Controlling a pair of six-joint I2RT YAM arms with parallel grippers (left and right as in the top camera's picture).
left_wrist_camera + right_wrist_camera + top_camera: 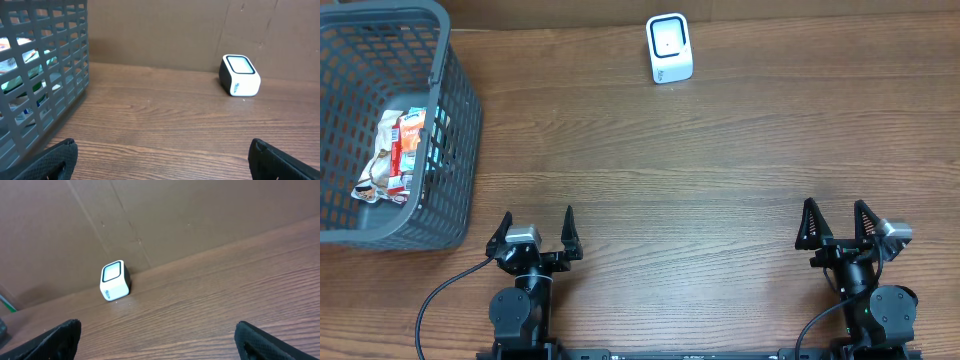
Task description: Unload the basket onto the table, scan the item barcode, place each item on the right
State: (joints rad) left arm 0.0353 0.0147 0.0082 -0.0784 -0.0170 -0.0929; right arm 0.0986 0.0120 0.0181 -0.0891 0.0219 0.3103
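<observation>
A white barcode scanner [670, 48] with a dark-rimmed window stands at the back of the wooden table, also in the left wrist view as the scanner [240, 75] and in the right wrist view as the scanner [115, 280]. Packaged items [398, 150] lie inside a grey plastic basket [450, 110] at the left, seen through the basket's grid [45, 75]. My left gripper [535, 231] stands open near the front edge, nothing between its fingers [57, 160]. My right gripper [839, 222] is open at the front right, empty too.
A brown cardboard wall [175, 215] runs behind the table. Bare wood [700, 180] lies between the grippers and the scanner. A black cable [440, 300] trails from the left gripper.
</observation>
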